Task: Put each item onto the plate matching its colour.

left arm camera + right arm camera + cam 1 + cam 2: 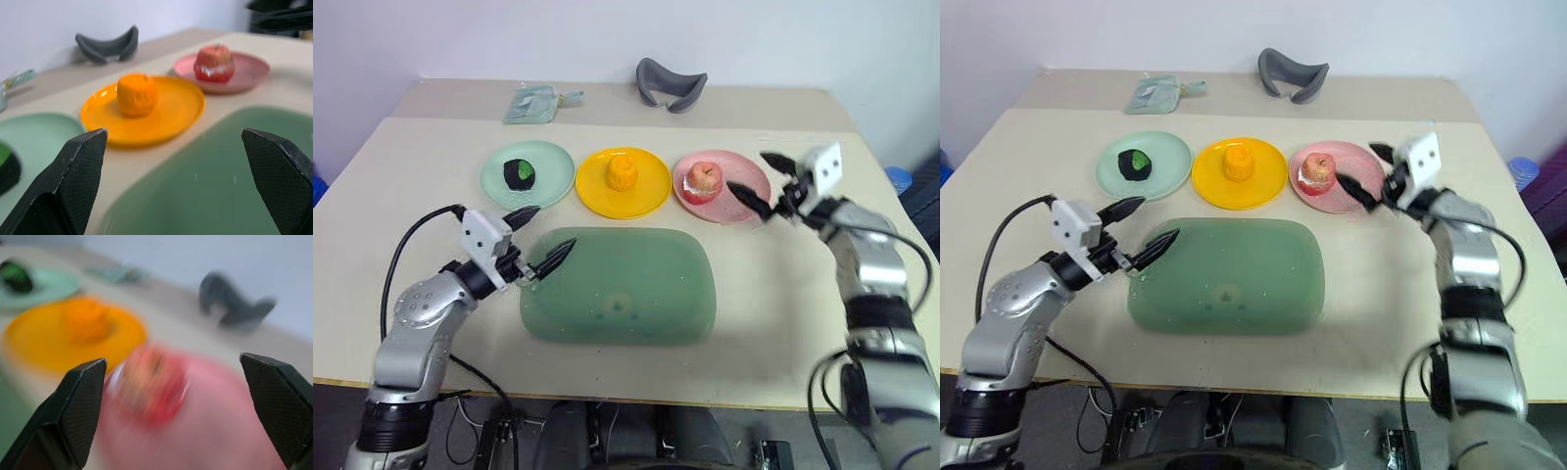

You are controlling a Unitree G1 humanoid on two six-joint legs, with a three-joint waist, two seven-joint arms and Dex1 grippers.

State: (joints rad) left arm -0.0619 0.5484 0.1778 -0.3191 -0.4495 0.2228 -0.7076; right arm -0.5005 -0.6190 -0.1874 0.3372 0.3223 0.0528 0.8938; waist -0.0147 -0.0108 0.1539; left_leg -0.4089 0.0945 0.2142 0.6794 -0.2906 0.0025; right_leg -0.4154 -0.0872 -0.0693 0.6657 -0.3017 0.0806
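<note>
Three plates stand in a row at the back of the table. The mint green plate (551, 160) holds the dark green-and-black lump (519, 173). On the yellow plate (651, 192) sits the yellow-orange fruit (622, 172). The red-pink apple (705, 179) rests on the pink plate (749, 178). My right gripper (746, 169) is open over the pink plate's right side, just right of the apple, with nothing between its fingers. My left gripper (553, 228) is open and empty at the left end of the large green mat (619, 284), pointing towards the plates.
A grey curved object (671, 86) and a pale green packet (536, 103) lie at the table's far edge. A blue thing (898, 179) sits off the table's right side. The mat takes up the table's middle, in front of the plates.
</note>
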